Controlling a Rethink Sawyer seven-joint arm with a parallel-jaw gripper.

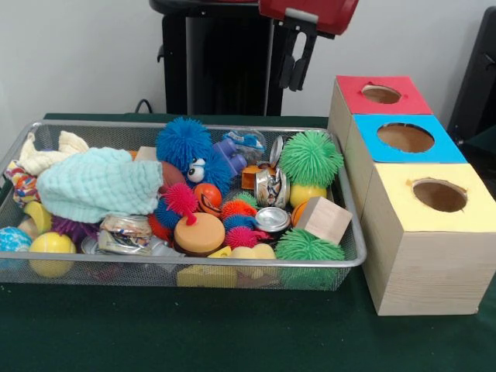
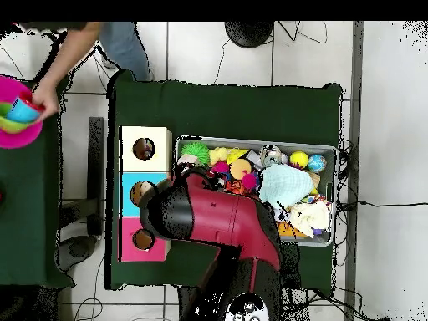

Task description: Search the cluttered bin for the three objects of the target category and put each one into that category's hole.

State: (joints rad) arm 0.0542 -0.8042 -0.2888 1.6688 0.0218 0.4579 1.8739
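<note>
Gripper (image 1: 297,66) hangs at the top of the front view, below a red arm segment that the upper edge cuts off. Only dark fingers (image 1: 287,70) show against the black pedestal (image 1: 213,58); they are closed. It holds nothing and sits well above the bin. From overhead the gripper is hidden under the red arm (image 2: 226,219), which covers the bin's near-left corner.

Green table cover (image 1: 232,333) carries everything. Bin (image 1: 149,272): silver wire mesh, heaped full, its left end cut by the frame edge in the front view. Just beside its right end stand three pale wooden boxes in a row, touching: red-topped box (image 1: 380,94) farthest, blue-topped box (image 1: 405,138) in the middle, yellow-topped box (image 1: 430,240) nearest the camera. The hole (image 1: 439,194) in the yellow top is round, dark inside, contents not visible.

In the bin, largest down: a pale mint cloth (image 1: 101,184) over the left half, hiding what lies beneath; a blue fuzzy toy with eyes (image 1: 190,151); a green spiky ball (image 1: 310,157) at the far right; a second green spiky ball (image 1: 308,246) against the front wall; a wooden cube (image 1: 323,219); an orange lidded disc (image 1: 199,232); a yellow ball (image 1: 51,246), partly behind the mesh. Small silvery items in the middle are too jumbled to identify.

Overhead, a person's hand (image 2: 43,102) reaches a pink bowl (image 2: 17,125) on a separate side table, partly cut off.
</note>
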